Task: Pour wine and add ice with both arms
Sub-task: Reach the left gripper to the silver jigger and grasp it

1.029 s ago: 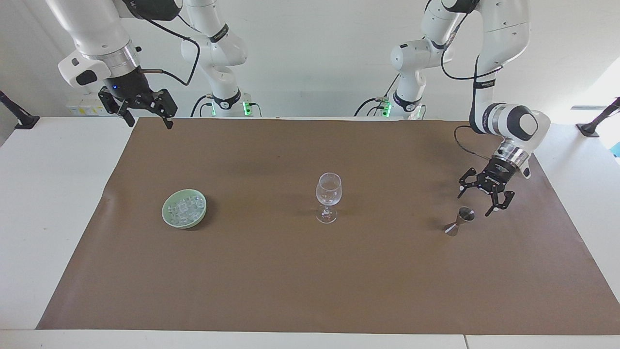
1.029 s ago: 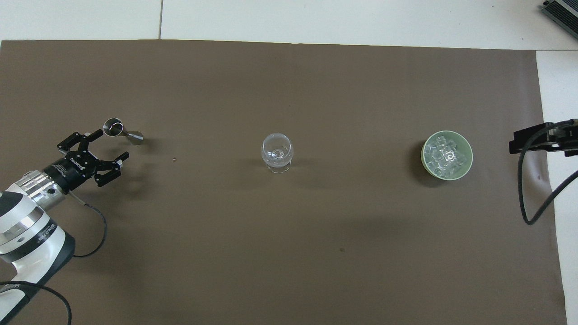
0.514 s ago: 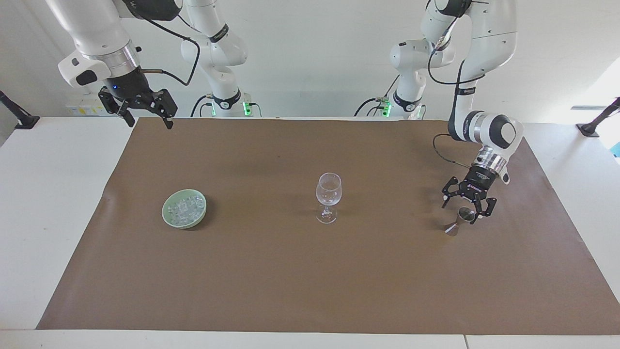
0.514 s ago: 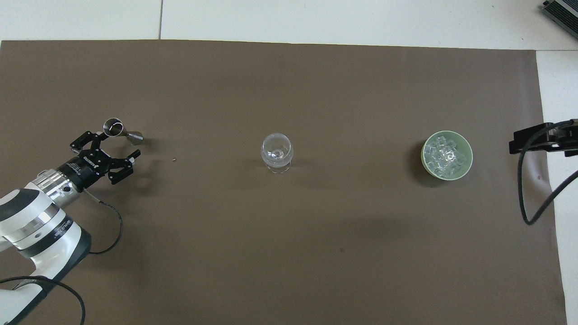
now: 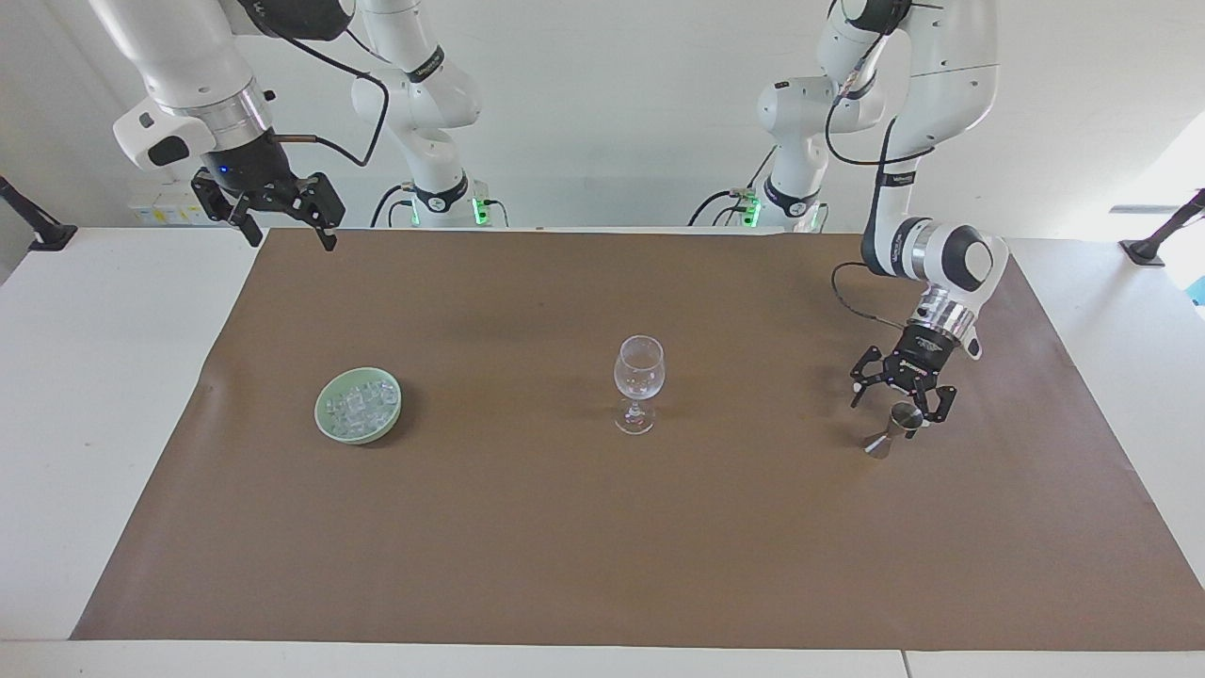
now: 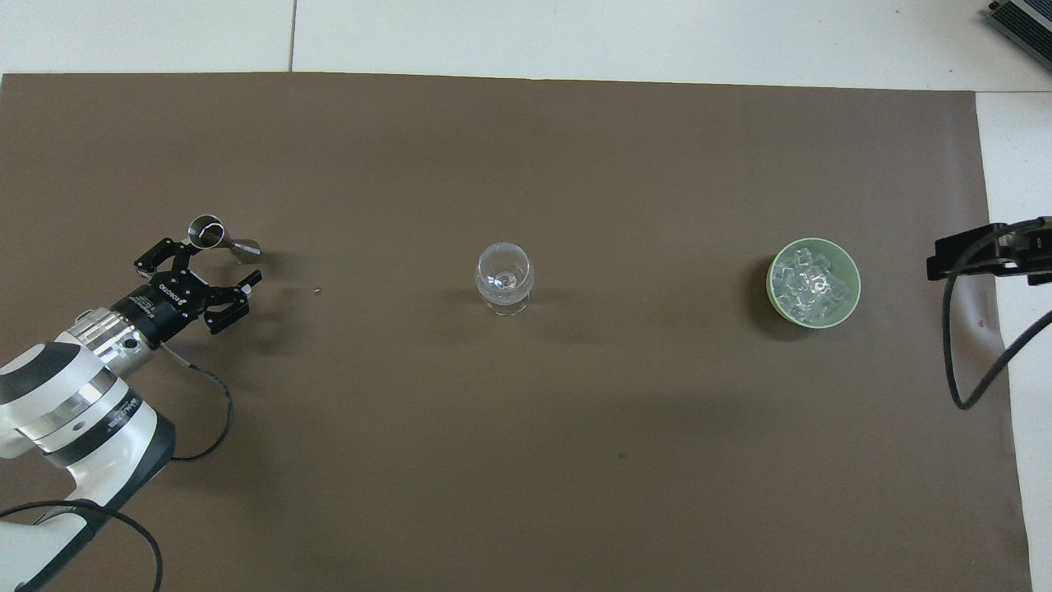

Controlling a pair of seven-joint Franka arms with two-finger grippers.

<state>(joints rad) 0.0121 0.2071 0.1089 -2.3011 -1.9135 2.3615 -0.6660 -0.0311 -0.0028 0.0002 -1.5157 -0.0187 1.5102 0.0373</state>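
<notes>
The left gripper (image 5: 896, 403), jaws apart, straddles the steel jigger (image 5: 890, 431): light, rigid, slippery (best pinched at its narrow waist). The right gripper (image 5: 279, 215) waits, jaws apart.

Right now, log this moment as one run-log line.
left gripper: open at jigger | right gripper: open, waiting | wine glass: empty | ice: in bowl

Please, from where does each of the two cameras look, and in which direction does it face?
Facing view: high across the table, facing both robots; most of both arms shows, left gripper at the jigger.
Overhead view: above the robots' end, looking steeply down; left forearm and right gripper show.
Shared: wine glass, ice in the green bowl.
</notes>
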